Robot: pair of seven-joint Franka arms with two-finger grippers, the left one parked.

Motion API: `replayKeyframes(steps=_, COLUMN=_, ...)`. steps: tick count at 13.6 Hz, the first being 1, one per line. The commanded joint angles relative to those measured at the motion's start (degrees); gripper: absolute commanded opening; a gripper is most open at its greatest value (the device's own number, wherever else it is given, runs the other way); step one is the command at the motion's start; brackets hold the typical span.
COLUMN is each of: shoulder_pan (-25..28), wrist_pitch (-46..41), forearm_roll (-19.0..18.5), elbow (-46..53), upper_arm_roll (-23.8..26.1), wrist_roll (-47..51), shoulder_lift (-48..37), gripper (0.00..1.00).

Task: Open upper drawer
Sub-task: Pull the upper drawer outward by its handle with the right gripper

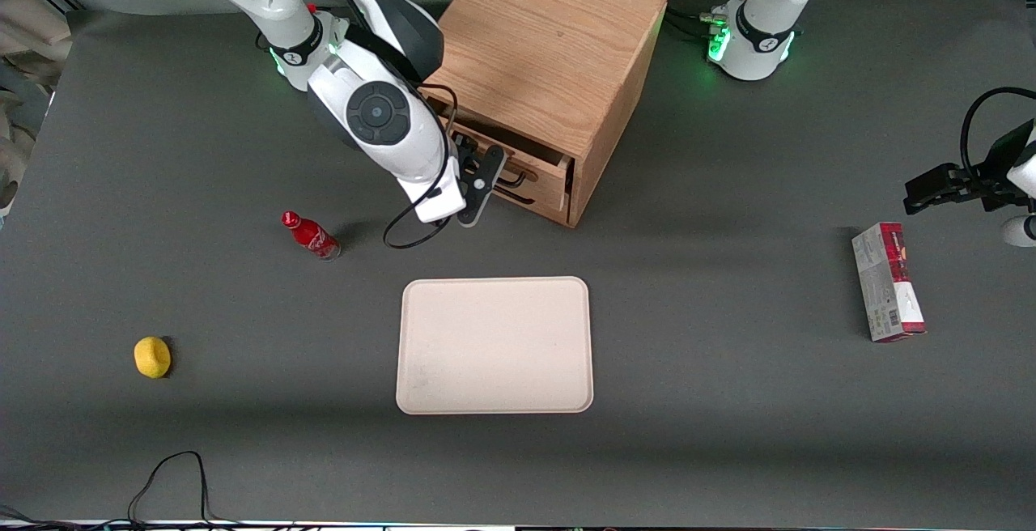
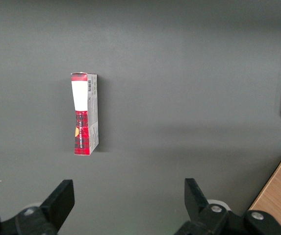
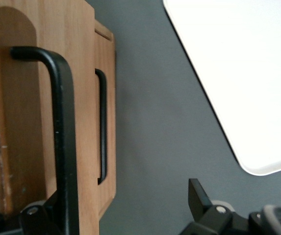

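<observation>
The light oak cabinet (image 1: 542, 53) stands at the back of the table. Its upper drawer (image 1: 550, 175) is pulled out a short way, with a dark gap showing above its front. The drawer's front (image 3: 37, 122) and its black bar handle (image 3: 62, 137) fill much of the right wrist view. The lower drawer's handle (image 3: 102, 127) shows deeper in. My right gripper (image 1: 484, 181) is at the upper drawer's front, level with the handle. The gripper (image 3: 125, 196) is open wide. The handle bar runs right by one finger, and the other finger (image 3: 199, 196) is over bare table.
A cream tray (image 1: 494, 345) lies nearer the front camera than the cabinet and also shows in the right wrist view (image 3: 243, 73). A red bottle (image 1: 310, 235) and a yellow object (image 1: 152, 356) lie toward the working arm's end. A red-and-white box (image 1: 887, 281) lies toward the parked arm's end.
</observation>
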Motion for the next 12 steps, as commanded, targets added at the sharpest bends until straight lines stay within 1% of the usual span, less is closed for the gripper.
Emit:
replayKeyframes(steps=1, shoulder_pan=-0.25, wrist_pitch=-0.17, forearm_roll=-0.61, elbow=1.64, upper_arm_roll=-1.94, wrist_roll=-2.73, shoulder_lift=0.54, gripper=1.00)
replayKeyframes(steps=7, shoulder_pan=-0.43, wrist_pitch=-0.43, forearm_roll=-0.61, elbow=7.52, upper_arm_roll=-7.12, wrist_roll=-6.16, shoulder_lift=3.60, gripper=1.00)
replayKeyframes(steps=12, shoulder_pan=-0.43, wrist_pitch=-0.61, forearm_roll=-0.70, elbow=12.71, upper_arm_roll=-9.32, wrist_roll=-5.98, shoulder_lift=6.69, gripper=1.00)
